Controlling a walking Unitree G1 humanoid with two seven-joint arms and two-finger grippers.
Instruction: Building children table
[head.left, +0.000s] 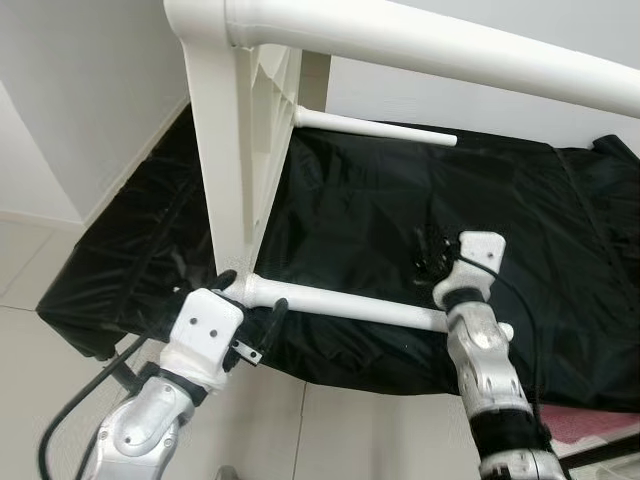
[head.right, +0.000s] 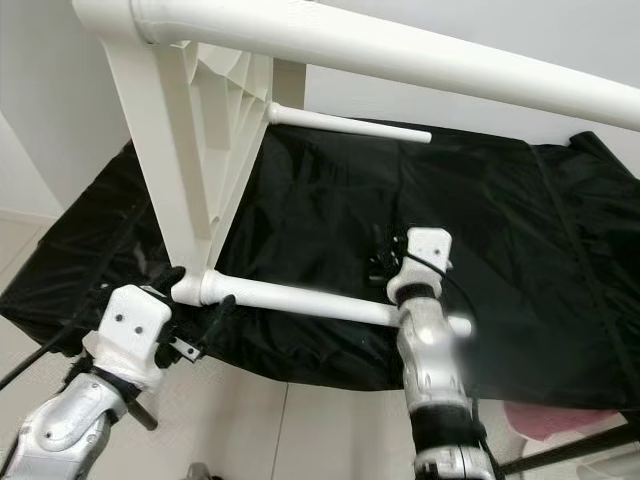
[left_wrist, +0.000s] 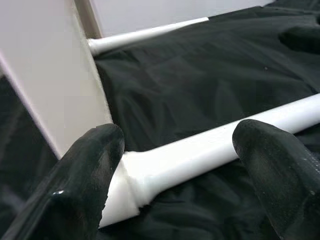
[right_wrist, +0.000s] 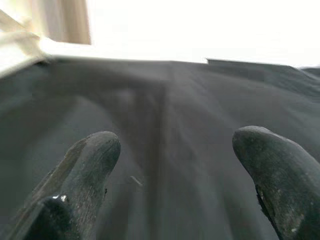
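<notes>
The white children's table lies on its side on a black cover (head.left: 400, 200). Its top panel (head.left: 225, 150) stands upright at the left, with round white legs jutting rightward. One leg (head.left: 430, 40) crosses the top of the view and a far leg (head.left: 375, 127) lies at the back. My left gripper (head.left: 252, 292) is open, its fingers straddling the base of the lower near leg (left_wrist: 200, 150) where it joins the panel. My right gripper (head.left: 432, 255) is open over the black cover, just beyond that leg's outer end (head.left: 500, 328), with nothing between its fingers (right_wrist: 90, 165).
The black-covered surface drops off at its near edge (head.left: 330, 375) to a pale tiled floor (head.left: 30, 260). White walls stand behind and to the left. Something pink (head.left: 590, 425) lies low at the right near a dark bar.
</notes>
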